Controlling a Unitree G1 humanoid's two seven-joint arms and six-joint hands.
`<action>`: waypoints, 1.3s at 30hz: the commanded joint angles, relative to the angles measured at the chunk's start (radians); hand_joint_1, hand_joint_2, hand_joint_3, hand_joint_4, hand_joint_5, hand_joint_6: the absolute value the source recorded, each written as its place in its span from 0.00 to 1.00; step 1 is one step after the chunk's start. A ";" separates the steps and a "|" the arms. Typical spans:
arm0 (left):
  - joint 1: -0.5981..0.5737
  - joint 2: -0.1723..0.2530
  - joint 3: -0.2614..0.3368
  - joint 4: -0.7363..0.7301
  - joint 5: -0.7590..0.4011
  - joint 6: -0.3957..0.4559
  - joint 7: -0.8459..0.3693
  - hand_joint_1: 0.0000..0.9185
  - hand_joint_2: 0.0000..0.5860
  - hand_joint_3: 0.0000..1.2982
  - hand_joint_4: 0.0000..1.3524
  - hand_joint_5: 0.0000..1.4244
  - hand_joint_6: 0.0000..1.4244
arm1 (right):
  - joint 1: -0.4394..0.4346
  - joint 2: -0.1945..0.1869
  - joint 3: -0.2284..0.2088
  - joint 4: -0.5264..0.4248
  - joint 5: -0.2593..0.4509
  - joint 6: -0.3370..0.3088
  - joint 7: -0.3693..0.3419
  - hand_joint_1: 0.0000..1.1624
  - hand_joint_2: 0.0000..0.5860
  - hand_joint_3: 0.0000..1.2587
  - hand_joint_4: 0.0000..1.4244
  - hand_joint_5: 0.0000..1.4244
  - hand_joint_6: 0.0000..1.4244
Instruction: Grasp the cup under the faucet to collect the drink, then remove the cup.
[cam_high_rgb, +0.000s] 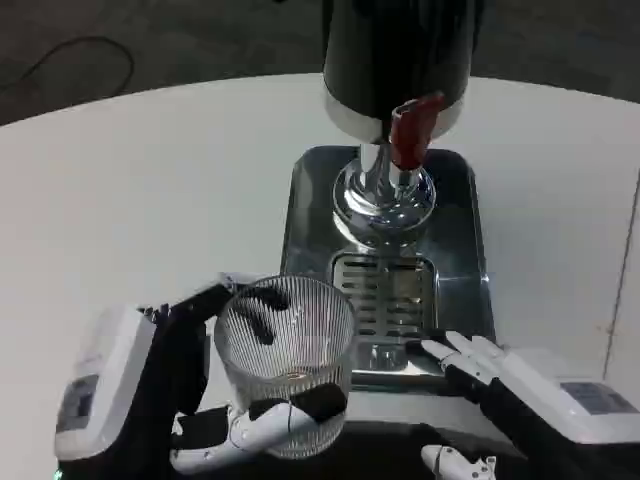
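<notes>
Your white bench (150, 190) fills most of the frame. At upper centre stands the black drink dispenser (400, 50) with its red-handled faucet (412, 135), above a steel drip tray (455, 250). Your left robot hand (190, 390), lower left, is clamped around the ribbed glass cup (285, 360), left of the tray's grate. Your right robot hand (490, 375), lower right, hovers fingers apart at the tray's front edge, holding nothing.

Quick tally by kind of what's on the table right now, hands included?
Clear ribbed glass cup: 1
Black drink dispenser with red tap lever: 1
Steel drip tray with slotted grate: 1
Robot hands: 2, left hand holding the cup, right hand hovering by the tray's front edge
Total: 5
</notes>
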 joint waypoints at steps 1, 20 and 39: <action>-0.006 -0.001 0.004 0.000 -0.025 -0.004 0.019 0.59 0.05 0.76 0.88 0.97 1.00 | 0.004 0.003 0.009 0.000 -0.002 0.007 0.008 0.16 0.72 0.07 0.00 0.00 0.00; -0.004 0.001 0.002 0.002 -0.024 -0.009 0.022 0.59 0.05 0.76 0.88 0.97 1.00 | 0.018 0.004 0.008 -0.018 -0.008 0.018 0.001 0.16 0.72 0.07 0.00 0.00 0.00; -0.149 0.001 -0.023 0.096 -0.015 -0.008 0.055 0.59 0.05 0.76 0.88 0.97 1.00 | 0.097 0.008 -0.046 -0.077 -0.005 0.010 -0.004 0.15 0.72 0.07 0.00 0.00 0.00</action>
